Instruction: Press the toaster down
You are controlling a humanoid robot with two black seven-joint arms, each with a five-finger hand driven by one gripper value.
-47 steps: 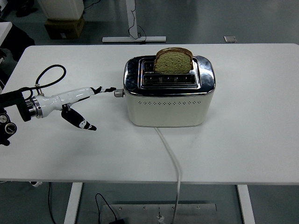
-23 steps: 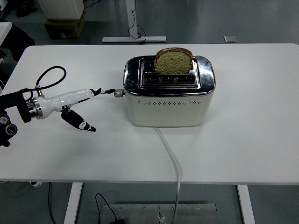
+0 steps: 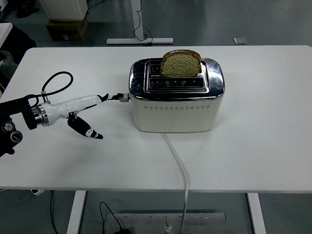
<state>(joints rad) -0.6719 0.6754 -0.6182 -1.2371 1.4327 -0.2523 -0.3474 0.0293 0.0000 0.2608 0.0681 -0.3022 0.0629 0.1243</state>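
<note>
The left hand (image 3: 85, 113) enters from the left edge at mid-height, fingers spread and holding nothing. Its extended fingertips (image 3: 113, 97) reach the lever knob (image 3: 124, 97) on the toaster's left end; contact cannot be confirmed. The thumb points down toward the surface (image 3: 58, 161). The cream toaster (image 3: 176, 101) stands at frame centre, with one bread slice (image 3: 181, 63) projecting from the rear slot. A white power cord (image 3: 179, 165) runs from the toaster base over the near edge.
</note>
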